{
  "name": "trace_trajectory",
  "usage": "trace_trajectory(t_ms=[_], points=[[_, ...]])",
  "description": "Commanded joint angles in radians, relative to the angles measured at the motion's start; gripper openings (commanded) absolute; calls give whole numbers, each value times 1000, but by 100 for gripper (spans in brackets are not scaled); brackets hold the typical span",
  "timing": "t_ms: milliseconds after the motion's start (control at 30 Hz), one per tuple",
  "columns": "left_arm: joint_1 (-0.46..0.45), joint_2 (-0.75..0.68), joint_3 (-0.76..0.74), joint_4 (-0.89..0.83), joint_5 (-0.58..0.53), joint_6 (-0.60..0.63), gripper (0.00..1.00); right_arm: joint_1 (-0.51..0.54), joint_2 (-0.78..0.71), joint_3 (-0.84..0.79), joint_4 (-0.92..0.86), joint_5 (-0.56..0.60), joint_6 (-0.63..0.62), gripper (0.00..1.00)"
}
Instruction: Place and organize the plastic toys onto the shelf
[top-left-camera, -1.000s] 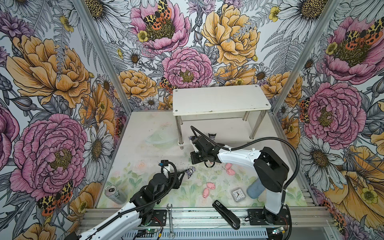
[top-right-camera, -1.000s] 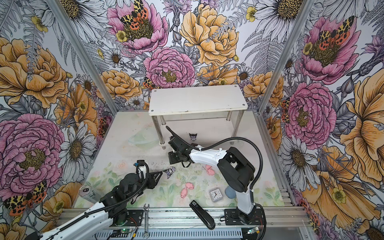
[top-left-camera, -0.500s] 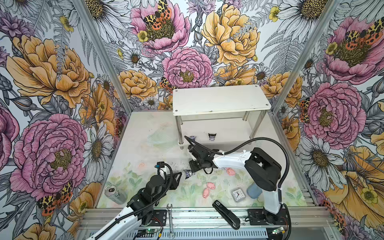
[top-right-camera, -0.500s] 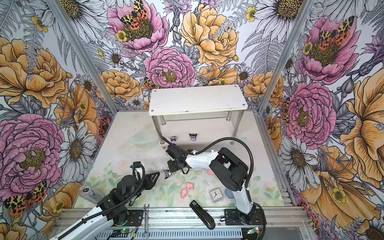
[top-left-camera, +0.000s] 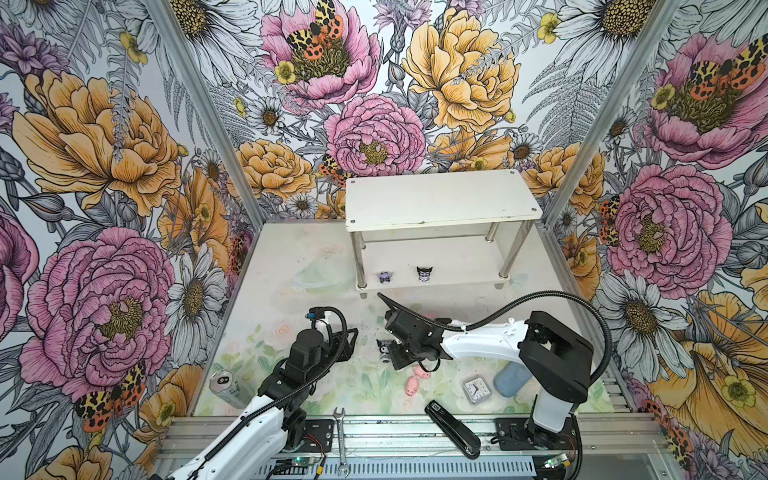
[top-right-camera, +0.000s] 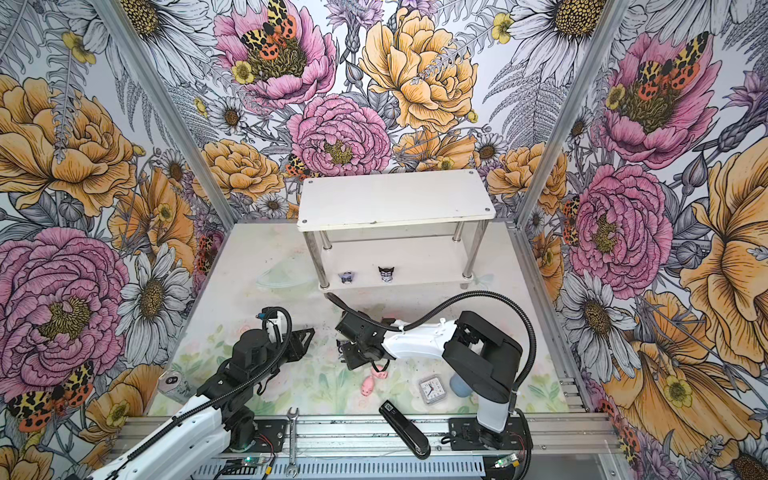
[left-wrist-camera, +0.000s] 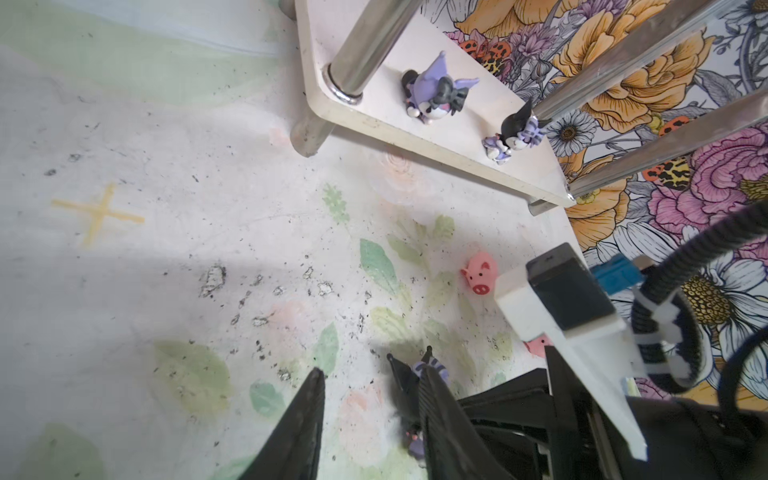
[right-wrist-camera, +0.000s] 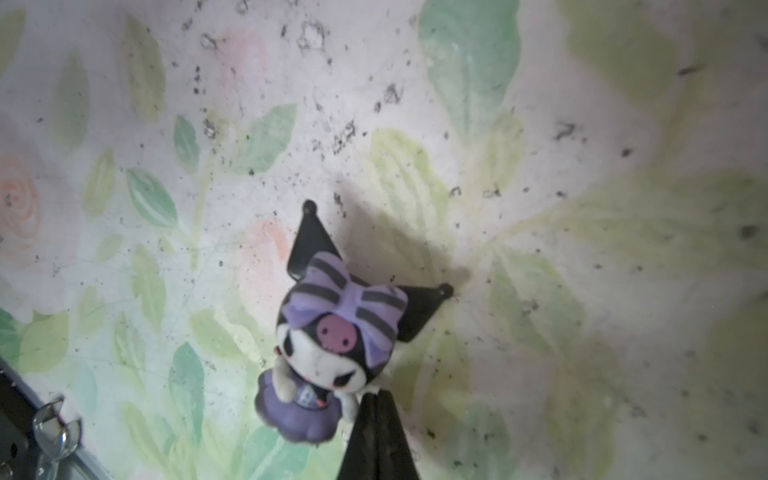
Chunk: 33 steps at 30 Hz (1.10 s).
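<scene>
The white shelf (top-left-camera: 440, 199) (top-right-camera: 395, 199) stands at the back, with two black-purple figurines (top-left-camera: 385, 277) (top-left-camera: 424, 274) on its lower tier (left-wrist-camera: 374, 120). A third figurine (top-left-camera: 384, 347) (right-wrist-camera: 332, 345) lies on its back on the table between the arms. My left gripper (top-left-camera: 352, 335) (left-wrist-camera: 372, 372) is open just left of it, nothing between its fingers. My right gripper (top-left-camera: 394, 360) (right-wrist-camera: 376, 397) is shut, its tip against the figurine's arm. Two pink pigs (top-left-camera: 412, 387) (top-left-camera: 422, 372) lie in front of the right gripper, and another pig (left-wrist-camera: 480, 274) shows in the left wrist view.
A square clock (top-left-camera: 473, 390), a blue cylinder (top-left-camera: 511, 380) and a black stapler (top-left-camera: 451, 428) lie front right by the right arm's base. A can (top-left-camera: 224, 386) lies front left. A wrench (top-left-camera: 340, 436) rests on the front rail.
My left gripper has opened slightly and drawn back a little from the figurine, to the left. My right gripper has come forward from the shelf to that figurine.
</scene>
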Motion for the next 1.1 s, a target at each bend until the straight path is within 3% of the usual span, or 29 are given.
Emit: trace_trajectory(t_ms=[0, 200, 333, 533, 767, 933, 1067], points=[[11, -8, 26, 25, 48, 26, 45, -20, -48, 66, -67, 43, -3, 10], [14, -83, 4, -15, 63, 14, 52, -68, -34, 157, -123, -41, -15, 46], [13, -120, -21, -20, 103, -7, 60, -89, 32, 212, -121, -148, -13, 59], [14, -149, -53, -48, 125, -30, 76, -99, 112, 244, -120, -243, 30, 65], [12, -135, -71, -19, 125, -39, 76, -100, 97, 181, -93, -245, 89, 72], [10, -90, -67, 25, 124, -38, 75, -100, 115, 125, 24, -310, 166, 72], [-4, -44, -67, 58, 127, -44, 75, -106, 102, 108, 30, -295, 176, 74]])
